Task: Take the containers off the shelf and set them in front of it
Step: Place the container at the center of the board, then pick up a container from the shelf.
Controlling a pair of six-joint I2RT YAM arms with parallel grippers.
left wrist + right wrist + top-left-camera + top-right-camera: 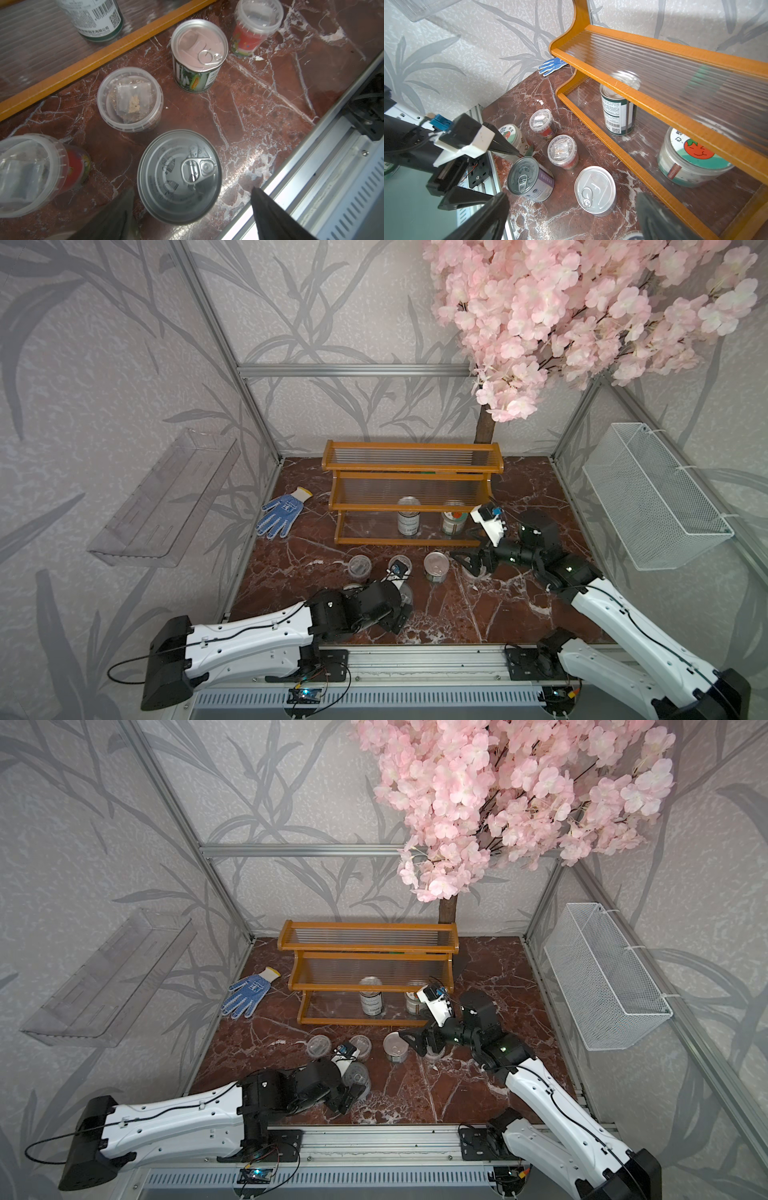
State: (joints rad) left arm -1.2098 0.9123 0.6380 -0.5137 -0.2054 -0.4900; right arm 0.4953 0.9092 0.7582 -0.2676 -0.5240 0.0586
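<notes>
Six of eight containers already down on worktop (pixel 519 614) in front of shelf (pixel 411 466), all upright, lids up, spaced apart, probably for jaw clearance. Two left, both on shelf's bottom tier: tall tin (pixel 618 112) and jar (pixel 691 153).

Jaws of left gripper (pixel 191 190) released, spread either side of pull-tab tin (pixel 179 176), no squeeze visible. Standing on its own in front of shelf, farthest out from it, so counted as placed. Wide spread likely for backing off without tipping it.

Jaws of right gripper (pixel 573 195) fully apart, nothing held. Hovers low in front of shelf, above red-label cup (pixel 255 27), wrist view looking into bottom tier. Probably lined up for jar next, the nearer of the two.

Writing:
- On tall tin: green-and-white label, barcode, QR code, Chinese print too small to read.
- On jar lid: smiling tomato cartoon, Chinese characters, "心" legible. Same lid on second jar (pixel 510 135) in front of shelf.
- On corn-label tin (pixel 197 56): corn cob picture, text unreadable.
- On pull-tab tin: purple side label, embossed numbered opening pictograms on lid.
- On clear cups (pixel 129 99): red cartoon labels, small packets inside, no readable words.

Beside shelf's end, blue dotted glove (pixel 281 512), not part of task.
</notes>
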